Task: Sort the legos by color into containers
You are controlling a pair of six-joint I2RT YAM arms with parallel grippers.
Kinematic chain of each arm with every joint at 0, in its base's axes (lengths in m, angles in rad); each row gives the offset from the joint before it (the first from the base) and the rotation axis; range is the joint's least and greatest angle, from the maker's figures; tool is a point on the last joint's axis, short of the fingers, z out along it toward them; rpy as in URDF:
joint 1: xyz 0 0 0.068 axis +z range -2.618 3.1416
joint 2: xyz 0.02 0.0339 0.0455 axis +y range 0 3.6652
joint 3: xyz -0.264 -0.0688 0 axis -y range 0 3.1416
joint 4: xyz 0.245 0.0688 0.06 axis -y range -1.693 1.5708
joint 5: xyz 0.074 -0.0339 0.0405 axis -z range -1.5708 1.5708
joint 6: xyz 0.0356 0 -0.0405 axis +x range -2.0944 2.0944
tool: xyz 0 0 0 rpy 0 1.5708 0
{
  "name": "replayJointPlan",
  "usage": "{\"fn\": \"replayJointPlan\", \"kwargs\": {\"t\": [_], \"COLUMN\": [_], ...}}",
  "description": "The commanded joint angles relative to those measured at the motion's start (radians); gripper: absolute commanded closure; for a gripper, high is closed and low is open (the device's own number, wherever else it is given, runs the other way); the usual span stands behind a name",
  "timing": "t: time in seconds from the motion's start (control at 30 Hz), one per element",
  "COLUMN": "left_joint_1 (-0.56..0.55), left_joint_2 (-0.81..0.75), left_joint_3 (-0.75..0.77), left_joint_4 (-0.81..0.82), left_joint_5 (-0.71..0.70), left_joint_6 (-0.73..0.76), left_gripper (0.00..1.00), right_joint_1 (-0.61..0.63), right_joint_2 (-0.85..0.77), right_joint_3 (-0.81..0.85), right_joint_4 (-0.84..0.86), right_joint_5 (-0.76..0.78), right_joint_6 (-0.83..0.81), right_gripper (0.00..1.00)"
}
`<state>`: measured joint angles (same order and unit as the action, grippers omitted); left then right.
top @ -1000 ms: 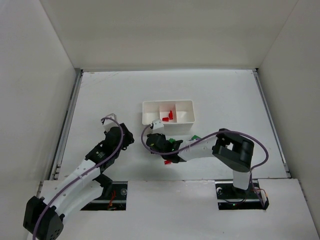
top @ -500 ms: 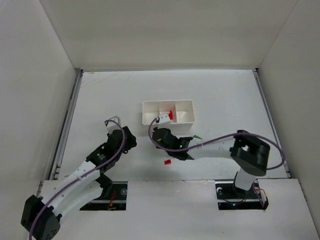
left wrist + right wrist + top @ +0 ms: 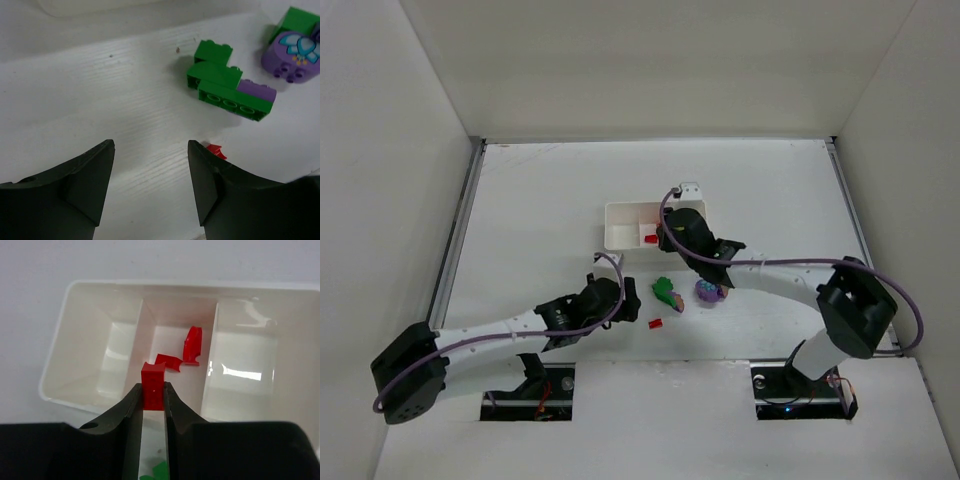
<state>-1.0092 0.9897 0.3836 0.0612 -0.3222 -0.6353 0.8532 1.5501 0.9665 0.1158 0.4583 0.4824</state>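
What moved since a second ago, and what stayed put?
The right gripper shut on a red brick on the table and carried it over to the white tray, near its middle compartment. The left gripper, jaws open, swung right toward the green and purple legos. The tray, the red pieces inside it and the small red piece on the table stayed put.

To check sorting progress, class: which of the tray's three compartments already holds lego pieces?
The middle compartment: two red pieces lie in it, while the two outer compartments are bare.
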Motion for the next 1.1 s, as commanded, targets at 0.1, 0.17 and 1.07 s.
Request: {"fn": "replayJointPlan", "kwargs": {"t": [0.1,0.17,1.07], "left_joint_1": [-0.088,-0.105,-0.194], "left_joint_2": [0.11,0.138,0.397], "left_joint_3": [0.031,0.037,0.139], "left_joint_4": [0.123,0.14,0.233], "left_joint_5": [0.015,0.018,0.16], "left_joint_6": [0.072,0.083,0.278], "left_gripper": [0.42,0.41,0.52], "right_joint_1": [-0.021,-0.021,-0.041], "right_joint_2": [0.036,0.018,-0.127], "right_joint_3": [0.095,0.097,-0.095], "right_joint_4": [0.021,0.022,0.076], "right_joint_5": [-0.066,-0.066,-0.081], "right_joint_6": [-0.027,-0.033,-0.013], "right_gripper": [0.63,0.52,0.47]}}
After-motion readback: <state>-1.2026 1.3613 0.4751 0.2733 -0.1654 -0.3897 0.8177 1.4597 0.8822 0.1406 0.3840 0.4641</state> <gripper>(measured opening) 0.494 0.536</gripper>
